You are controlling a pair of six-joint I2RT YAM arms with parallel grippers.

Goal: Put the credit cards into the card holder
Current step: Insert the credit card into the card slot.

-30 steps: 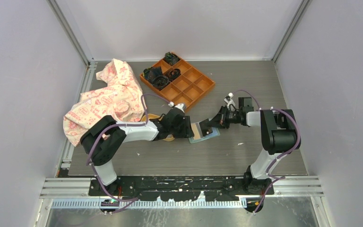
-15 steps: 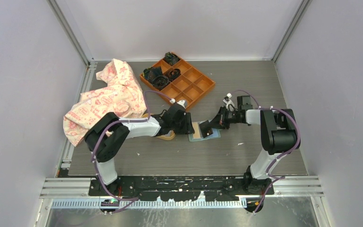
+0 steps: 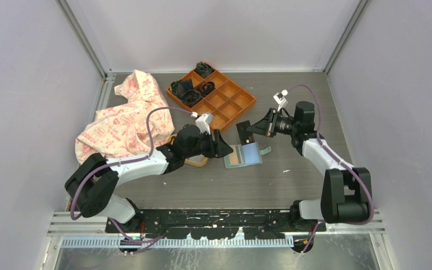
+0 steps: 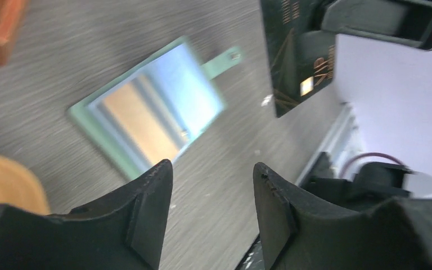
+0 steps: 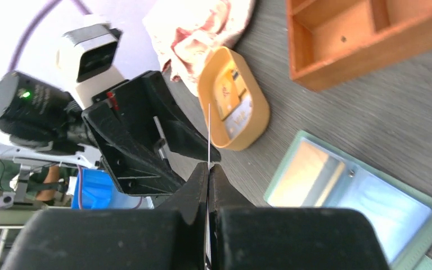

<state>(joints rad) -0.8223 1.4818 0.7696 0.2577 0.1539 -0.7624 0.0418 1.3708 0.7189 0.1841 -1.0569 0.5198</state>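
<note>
The card holder (image 3: 244, 154) lies open and flat on the table, sage-green with blue and tan lining; it also shows in the left wrist view (image 4: 146, 109) and the right wrist view (image 5: 360, 194). My right gripper (image 3: 253, 130) is raised above and behind it, shut on a black credit card (image 3: 243, 133). That card (image 4: 292, 50) shows gold print and appears edge-on (image 5: 208, 135) between the right gripper (image 5: 208, 167) jaws. My left gripper (image 3: 220, 149) hovers just left of the holder, open and empty (image 4: 211, 169). A pale card (image 5: 233, 104) lies in the yellow dish.
The yellow oval dish (image 5: 233, 132) sits left of the holder, partly under my left arm (image 3: 198, 162). An orange compartment tray (image 3: 214, 95) with dark items stands behind. A patterned cloth (image 3: 126, 118) is heaped at the left.
My right gripper has lifted the black card up and back from the holder. My left gripper has drawn back from the holder and opened a little wider.
</note>
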